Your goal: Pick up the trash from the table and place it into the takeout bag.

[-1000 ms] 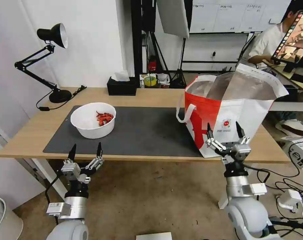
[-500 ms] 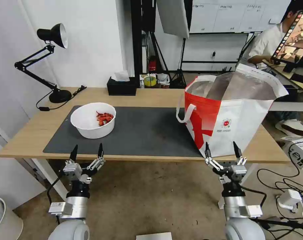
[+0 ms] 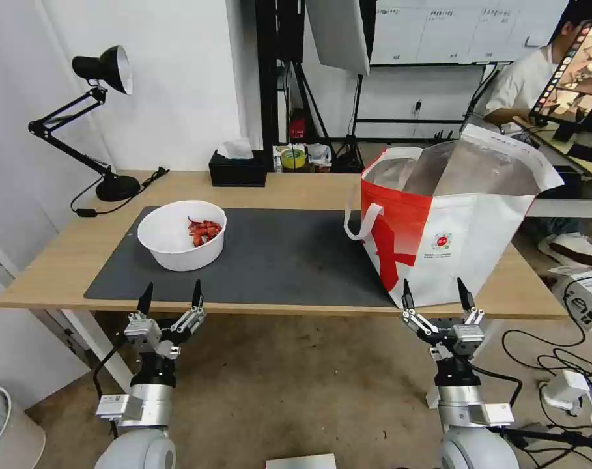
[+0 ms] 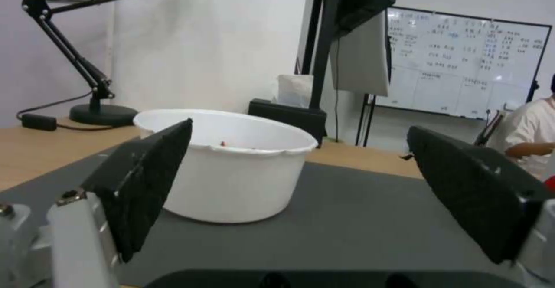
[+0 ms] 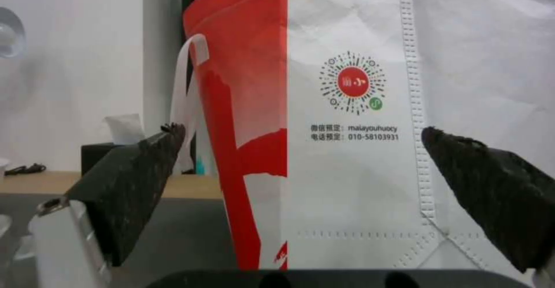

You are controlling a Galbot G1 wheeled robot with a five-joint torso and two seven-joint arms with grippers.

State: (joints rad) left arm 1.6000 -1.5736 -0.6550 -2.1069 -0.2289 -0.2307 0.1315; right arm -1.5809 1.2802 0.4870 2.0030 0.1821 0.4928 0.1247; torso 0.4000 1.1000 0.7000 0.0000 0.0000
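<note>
Left hand (image 3: 169, 301) and right hand (image 3: 435, 296), both open and empty, hover just off the table (image 3: 48, 260) near edge. On the grey mat stands the white bowl (image 3: 182, 234) with red shells; right, the takeout bag (image 3: 452, 221). Grip the bowl's rim level to avoid spilling. The bag's contents are hidden.

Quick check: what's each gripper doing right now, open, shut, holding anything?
Left gripper: open, empty, at the table's near edge facing the white bowl.
Right gripper: open, empty, before the takeout bag.
</note>
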